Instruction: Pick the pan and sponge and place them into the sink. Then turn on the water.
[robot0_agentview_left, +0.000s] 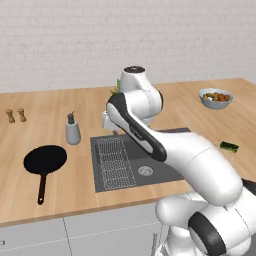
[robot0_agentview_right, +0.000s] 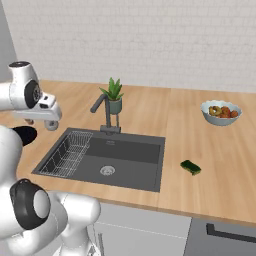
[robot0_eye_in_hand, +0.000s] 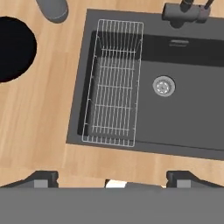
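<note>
Hanging above the sink (robot0_eye_in_hand: 188, 113), the gripper (robot0_eye_in_hand: 111, 177) has its jaws wide apart, holding nothing. The pan (robot0_agentview_left: 45, 160) sits left of the sink, the sponge (robot0_agentview_right: 190, 167) right.

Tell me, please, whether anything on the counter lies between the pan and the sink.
Nothing visible blocks it: bare counter separates the pan from the sink. The soap dispenser stands further back, off that line. The open gripper holds nothing.

Sink (robot0_agentview_left: 150, 172) from both sides, overhead
</note>
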